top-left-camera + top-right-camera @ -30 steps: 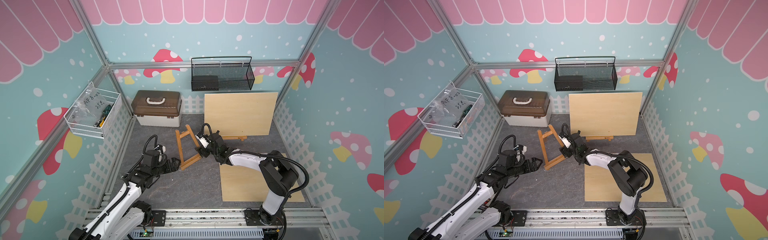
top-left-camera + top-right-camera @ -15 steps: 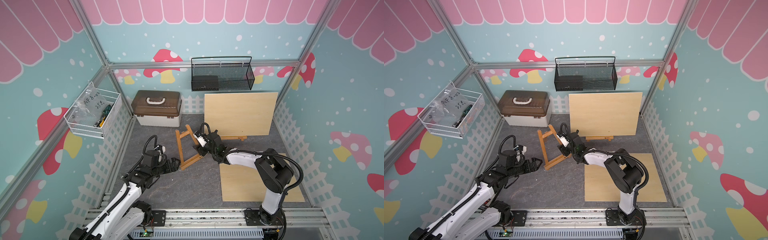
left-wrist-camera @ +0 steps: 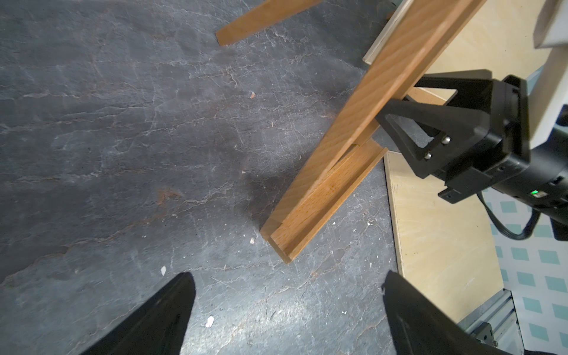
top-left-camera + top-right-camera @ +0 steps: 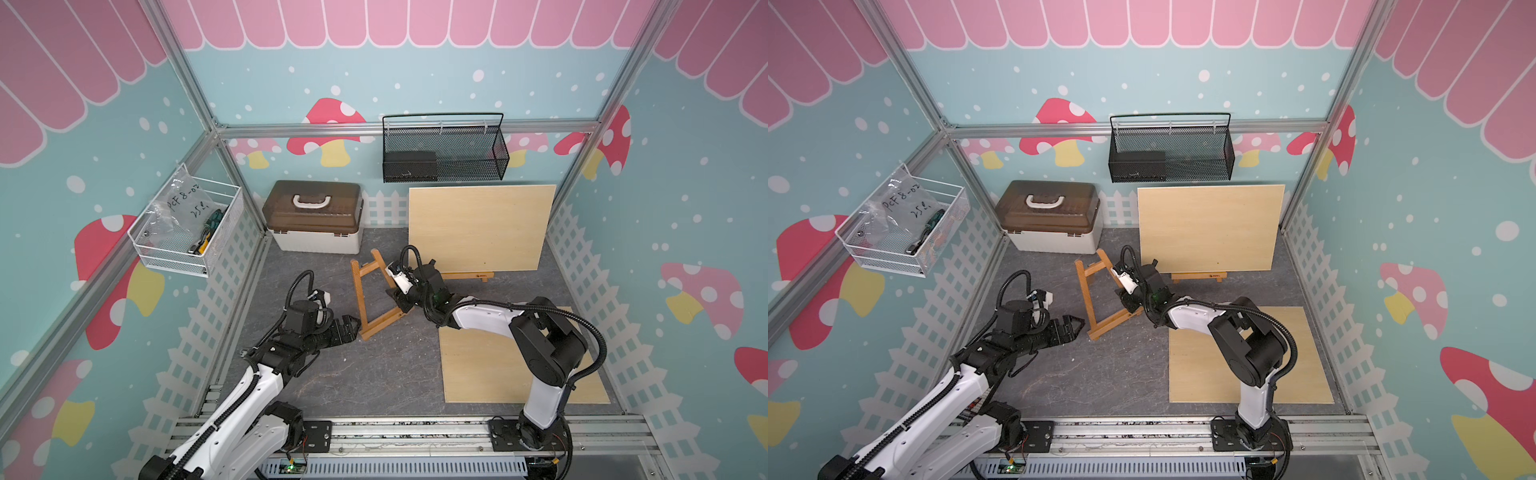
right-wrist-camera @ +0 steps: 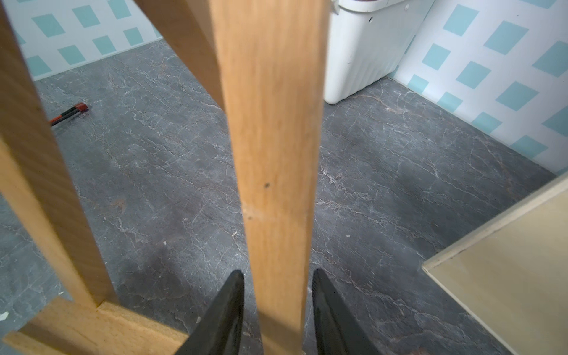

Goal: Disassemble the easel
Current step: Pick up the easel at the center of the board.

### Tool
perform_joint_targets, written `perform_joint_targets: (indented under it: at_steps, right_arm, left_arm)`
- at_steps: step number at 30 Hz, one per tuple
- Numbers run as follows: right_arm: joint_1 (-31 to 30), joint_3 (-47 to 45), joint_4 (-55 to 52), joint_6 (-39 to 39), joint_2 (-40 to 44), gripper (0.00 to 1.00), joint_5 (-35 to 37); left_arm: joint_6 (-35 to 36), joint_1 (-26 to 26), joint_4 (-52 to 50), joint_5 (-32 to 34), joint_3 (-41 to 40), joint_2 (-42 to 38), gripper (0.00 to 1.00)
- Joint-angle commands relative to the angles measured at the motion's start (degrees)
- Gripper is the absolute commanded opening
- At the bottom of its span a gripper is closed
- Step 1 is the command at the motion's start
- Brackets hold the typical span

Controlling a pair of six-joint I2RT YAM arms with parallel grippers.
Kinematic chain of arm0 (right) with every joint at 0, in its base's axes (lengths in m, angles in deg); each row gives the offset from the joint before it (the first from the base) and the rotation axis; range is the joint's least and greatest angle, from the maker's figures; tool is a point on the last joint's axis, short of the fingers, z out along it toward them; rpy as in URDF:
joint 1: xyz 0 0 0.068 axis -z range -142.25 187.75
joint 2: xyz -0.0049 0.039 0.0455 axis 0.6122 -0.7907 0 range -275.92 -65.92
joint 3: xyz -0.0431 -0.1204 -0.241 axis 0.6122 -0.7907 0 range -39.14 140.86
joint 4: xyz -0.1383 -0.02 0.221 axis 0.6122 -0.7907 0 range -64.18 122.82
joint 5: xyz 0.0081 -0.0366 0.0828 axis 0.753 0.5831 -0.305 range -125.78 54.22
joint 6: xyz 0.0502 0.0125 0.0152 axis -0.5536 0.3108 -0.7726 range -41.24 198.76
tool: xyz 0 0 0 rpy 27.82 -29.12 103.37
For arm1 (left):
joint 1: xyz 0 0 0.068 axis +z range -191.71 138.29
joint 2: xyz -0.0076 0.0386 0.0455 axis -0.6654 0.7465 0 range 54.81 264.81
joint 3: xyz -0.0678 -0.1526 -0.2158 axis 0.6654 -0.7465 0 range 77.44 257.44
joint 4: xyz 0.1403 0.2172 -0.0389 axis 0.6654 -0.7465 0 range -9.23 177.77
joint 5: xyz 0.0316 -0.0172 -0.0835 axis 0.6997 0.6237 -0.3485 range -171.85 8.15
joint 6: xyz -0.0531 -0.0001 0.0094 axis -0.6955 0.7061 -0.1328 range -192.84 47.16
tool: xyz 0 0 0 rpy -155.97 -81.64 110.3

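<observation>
The right tool [image 5: 278, 276] straddles one upright leg of the easel [image 4: 382, 324]. Its black fingers [image 5: 227, 313] sit close on either side of the wood, with a thin strip of grey bench [image 5: 172, 172] showing between each finger and the leg. I cannot tell whether the pads are actually pressing on the leg.

The left tool [image 3: 285, 276] is spread wide and holds nothing. It hangs just short of the corner where the easel's ledge meets the bench, without touching it.

The easel sits mid-bench between the two arms, in front of the brown-lidded storage box [image 4: 316, 220]. Its ledge end is down on the bench on the side of the left tool [image 4: 351, 326].

In both top views the right tool [image 4: 399, 301] is mostly covered by its own wrist and camera, so the jaws cannot be read there [image 4: 1126, 301]. The right wrist view does show them. The left wrist view catches the right tool [image 3: 396, 101] from the side, with one finger passing in front of the leg and the other behind it.

The right wrist view also shows a red-and-black handled item [image 5: 70, 113] lying on the bench, which I cannot pick out from above. The top views show the plywood board [image 4: 478, 226] leaning at the back wall and the flat board [image 4: 498, 374] under the right arm.
</observation>
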Motion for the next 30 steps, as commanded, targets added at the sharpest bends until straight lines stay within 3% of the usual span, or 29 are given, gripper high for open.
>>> perform_joint_targets:
  at_steps: [1,19,30]
  right_arm:
    - [-0.4,1.4,1.4,0.4,-1.2,0.36,0.3]
    - [-0.4,2.5,-0.5,1.7,0.1,0.21,1.1]
    - [-0.4,4.0,-2.7,1.8,2.9,0.21,2.8]
  left_arm:
    - [0.2,0.4,1.0,-0.4,-1.0,-0.4,0.98]
    - [0.1,0.8,1.2,0.1,-1.2,-0.9,0.98]
    - [-0.5,2.3,1.3,0.0,-1.3,-2.2,0.98]
